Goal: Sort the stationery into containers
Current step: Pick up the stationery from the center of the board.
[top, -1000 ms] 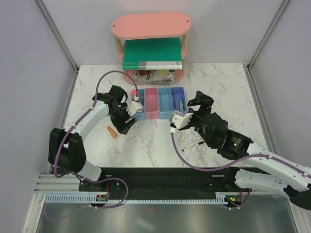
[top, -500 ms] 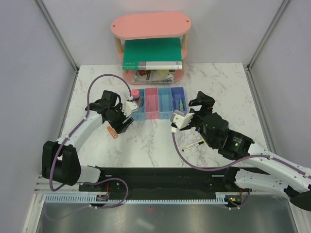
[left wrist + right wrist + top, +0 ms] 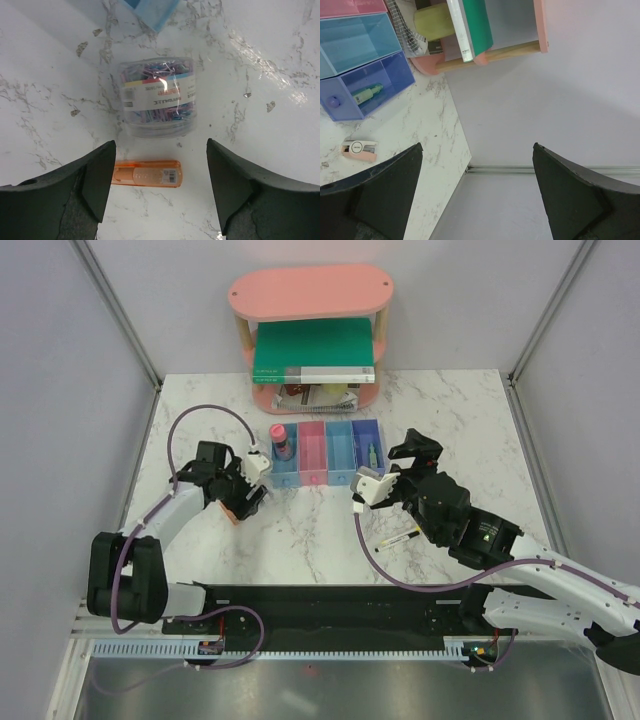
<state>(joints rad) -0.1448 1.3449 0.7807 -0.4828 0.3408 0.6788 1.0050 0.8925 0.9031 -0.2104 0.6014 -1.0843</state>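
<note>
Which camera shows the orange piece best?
Left wrist: the orange piece lies partly hidden but sharp on the marble, near a clear tub of clips, below the open left gripper. Top view shows only an orange sliver beside that gripper. Right wrist misses it.

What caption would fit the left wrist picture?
Open left gripper poised over an orange piece and a clear tub of paper clips.

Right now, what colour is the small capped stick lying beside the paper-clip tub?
The stick is translucent orange, clearest in the left wrist view.
</note>
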